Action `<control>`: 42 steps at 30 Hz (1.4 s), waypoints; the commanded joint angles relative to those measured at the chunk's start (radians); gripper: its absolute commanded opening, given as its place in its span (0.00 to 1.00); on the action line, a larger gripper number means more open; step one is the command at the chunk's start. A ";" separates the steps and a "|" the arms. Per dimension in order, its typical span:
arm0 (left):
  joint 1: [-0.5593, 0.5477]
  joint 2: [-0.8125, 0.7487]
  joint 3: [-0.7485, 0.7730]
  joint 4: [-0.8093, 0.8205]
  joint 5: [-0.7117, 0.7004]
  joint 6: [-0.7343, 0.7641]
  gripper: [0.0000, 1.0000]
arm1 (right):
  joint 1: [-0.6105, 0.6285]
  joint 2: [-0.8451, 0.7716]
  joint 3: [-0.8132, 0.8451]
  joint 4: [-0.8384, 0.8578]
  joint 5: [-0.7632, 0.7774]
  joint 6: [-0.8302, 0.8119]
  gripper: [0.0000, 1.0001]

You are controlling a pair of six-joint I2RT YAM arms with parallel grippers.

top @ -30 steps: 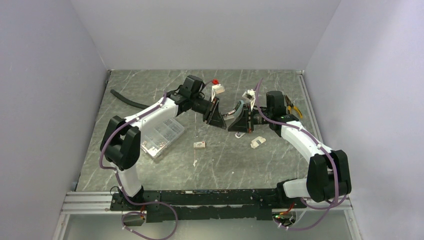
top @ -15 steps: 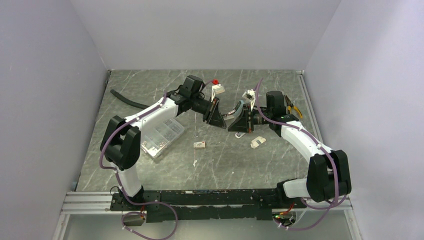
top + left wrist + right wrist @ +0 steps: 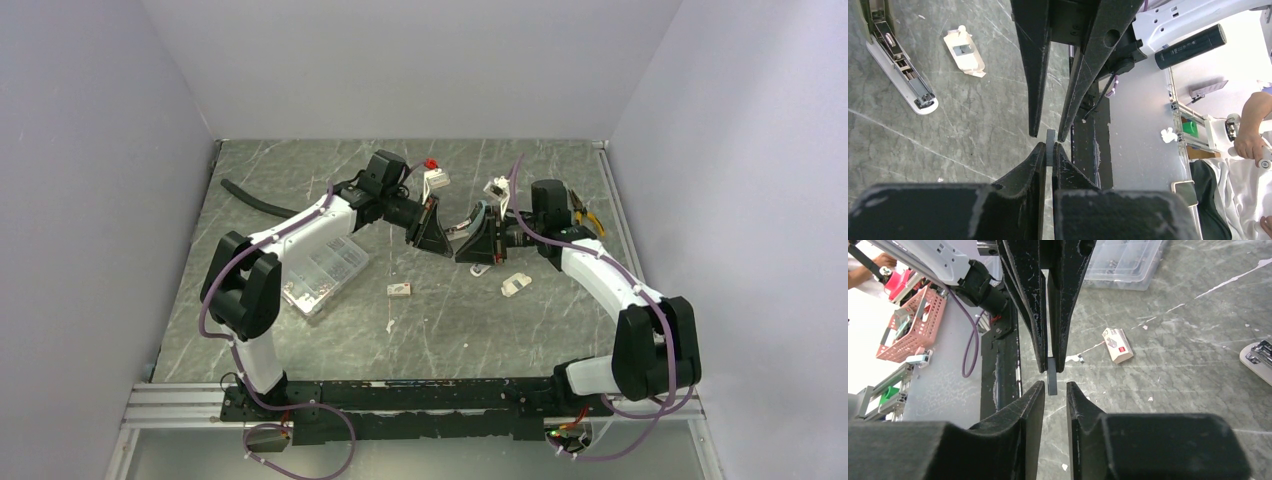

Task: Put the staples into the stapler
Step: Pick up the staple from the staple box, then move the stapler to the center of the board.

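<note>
Staples: the small white staple box (image 3: 1118,345) with its red mark lies flat on the surface (image 3: 450,330), between the clear compartment case (image 3: 325,270) and the open stapler (image 3: 898,70), touching neither. One short dark staple strip (image 3: 1052,375) (so I judge it) hangs in the air over mid-surface, where the two arms meet tip to tip.

Left end effector (image 3: 1048,150): clenched on one end of the strip, pads flat against it. Right end effector (image 3: 1054,387): released, with fingers apart either side of the strip's other end and a sliver of gap each side. No contact, as far as I can tell.

Step in hand, by my reading: hand-over of the strip, with the left arm as sole holder. To do it well, the right arm should back straight off along its own finger line with no sideways drift, so no pad knocks the strip askew. The left pinch must be firm — the strip looks thin and could pivot or snap. After that, carry it level to the stapler's exposed channel, which is almost directly below here
</note>
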 commanded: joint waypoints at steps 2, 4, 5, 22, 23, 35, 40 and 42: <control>-0.005 -0.026 0.010 0.009 0.028 0.027 0.03 | -0.007 -0.002 0.064 -0.017 0.004 -0.029 0.37; -0.005 -0.030 -0.004 0.035 0.014 0.007 0.03 | -0.023 -0.007 0.069 -0.006 0.001 -0.015 0.43; -0.004 -0.034 -0.011 0.049 0.008 -0.011 0.03 | -0.033 -0.007 0.076 -0.013 0.001 -0.017 0.45; 0.140 0.107 -0.106 0.378 -0.225 -0.546 0.05 | -0.173 -0.142 0.057 -0.060 0.115 -0.133 0.51; 0.143 0.126 -0.102 0.394 -0.235 -0.576 0.06 | -0.174 -0.143 0.062 -0.077 0.124 -0.149 0.51; 0.161 0.280 -0.011 0.420 -0.358 -0.794 0.06 | -0.201 -0.155 0.048 -0.095 0.131 -0.165 0.50; 0.177 0.322 0.024 0.399 -0.374 -0.847 0.05 | -0.205 -0.150 0.046 -0.103 0.133 -0.176 0.50; 0.180 0.336 0.038 0.380 -0.383 -0.855 0.04 | -0.204 -0.147 0.044 -0.103 0.141 -0.178 0.50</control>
